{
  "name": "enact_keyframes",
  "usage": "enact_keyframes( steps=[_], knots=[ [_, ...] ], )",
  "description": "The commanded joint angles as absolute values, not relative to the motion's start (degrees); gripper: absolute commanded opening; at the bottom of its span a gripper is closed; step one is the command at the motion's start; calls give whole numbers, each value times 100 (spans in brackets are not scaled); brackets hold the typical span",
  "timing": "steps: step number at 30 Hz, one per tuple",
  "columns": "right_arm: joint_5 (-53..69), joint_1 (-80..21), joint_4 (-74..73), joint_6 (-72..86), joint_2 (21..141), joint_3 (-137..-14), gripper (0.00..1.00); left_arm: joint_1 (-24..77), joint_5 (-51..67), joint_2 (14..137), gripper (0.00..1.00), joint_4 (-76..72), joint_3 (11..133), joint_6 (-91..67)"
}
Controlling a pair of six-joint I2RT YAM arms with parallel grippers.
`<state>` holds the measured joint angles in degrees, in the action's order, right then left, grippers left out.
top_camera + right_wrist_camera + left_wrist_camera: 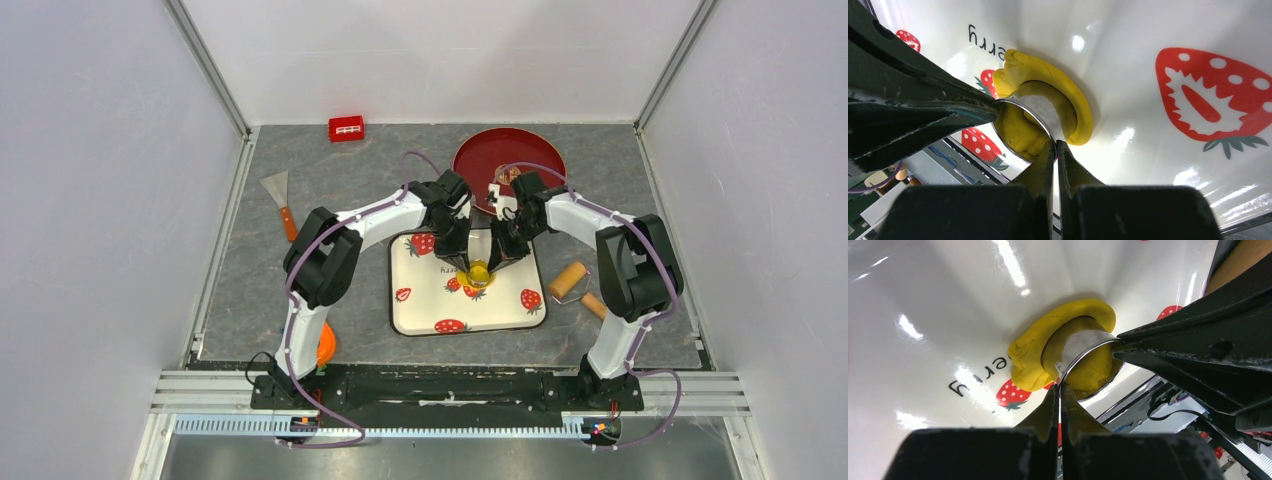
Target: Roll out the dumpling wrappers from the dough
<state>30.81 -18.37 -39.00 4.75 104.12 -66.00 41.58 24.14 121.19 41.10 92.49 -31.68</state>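
Note:
A patch of yellow dough (478, 272) lies on the white strawberry-print board (500, 312). A thin metal ring cutter (1083, 347) stands pressed into the dough (1030, 357), with dough both inside and around it. My left gripper (1060, 390) is shut on the ring's rim on one side. Opposite it, my right gripper (1055, 150) pinches the rim of the ring (1028, 107), beside the outer dough (1068, 95). The two grippers (462, 262) (497, 262) meet over the dough. No separate dumpling wrapper is in view.
A red plate (535, 150) sits behind the board. A wooden roller with a wooden handle lies to the board's right. A scraper (280, 200) and a red box (346, 128) lie at the back left. An orange object (325, 345) shows beside the left arm's base.

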Motion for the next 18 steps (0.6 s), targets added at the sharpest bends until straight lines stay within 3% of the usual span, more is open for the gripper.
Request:
enact_keyframes(
  steps=[1, 18],
  knots=[
    [3023, -1849, -3856, 409, 10274, -6456, 0, 4148, 2496, 12269, 2, 3999, 9168, -3008],
    [2127, -1999, -4096, 158, 10497, -6023, 0, 4190, 2186, 12461, 2, 4255, 8914, -2909]
  ],
)
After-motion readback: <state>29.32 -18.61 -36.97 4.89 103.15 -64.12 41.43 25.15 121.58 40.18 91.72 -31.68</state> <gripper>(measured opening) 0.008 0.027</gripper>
